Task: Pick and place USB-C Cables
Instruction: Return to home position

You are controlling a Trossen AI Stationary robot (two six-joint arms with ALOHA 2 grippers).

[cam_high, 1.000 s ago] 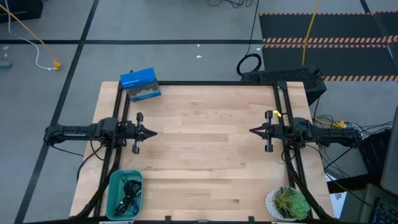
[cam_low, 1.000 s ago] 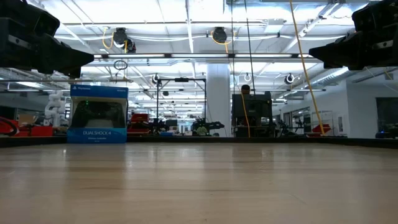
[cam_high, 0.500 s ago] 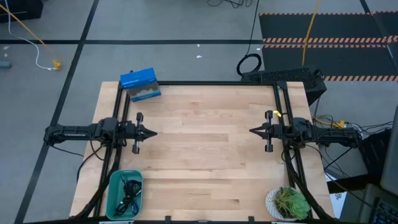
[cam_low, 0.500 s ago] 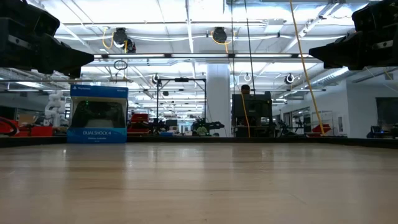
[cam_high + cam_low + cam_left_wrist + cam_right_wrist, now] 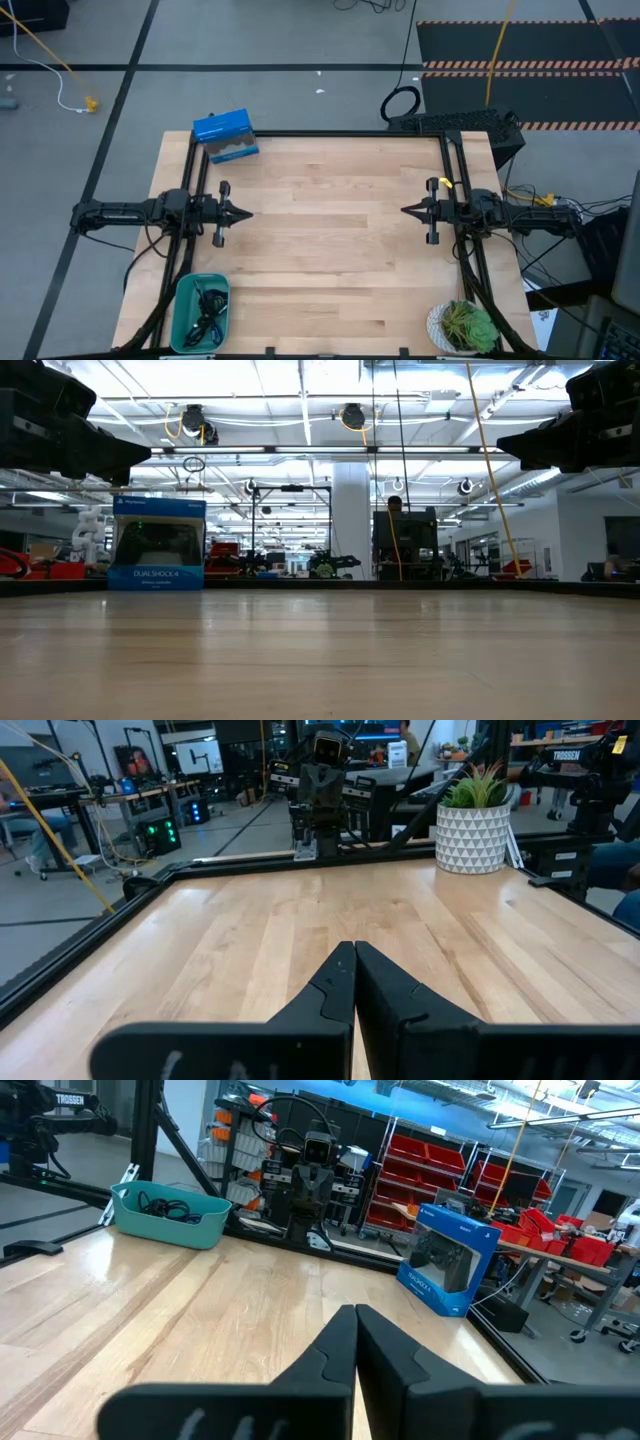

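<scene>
The USB-C cables point(image 5: 207, 306) lie as a dark tangle inside a teal bin point(image 5: 183, 318) at the table's near left corner; the right wrist view shows them point(image 5: 165, 1206) over the bin's rim. Which cable is which colour cannot be told. My left gripper point(image 5: 250, 213) hovers above the table's left side, shut, pointing right, well clear of the bin. My right gripper point(image 5: 403, 210) hovers above the right side, shut, pointing left. Their shut fingertips show in the left wrist view point(image 5: 354, 946) and the right wrist view point(image 5: 354, 1310).
A blue game-controller box point(image 5: 226, 135) stands at the far left corner. A potted plant in a white pot point(image 5: 462, 326) sits at the near right corner. A black frame point(image 5: 340, 134) edges the table. Bare wood point(image 5: 330, 240) lies between the grippers.
</scene>
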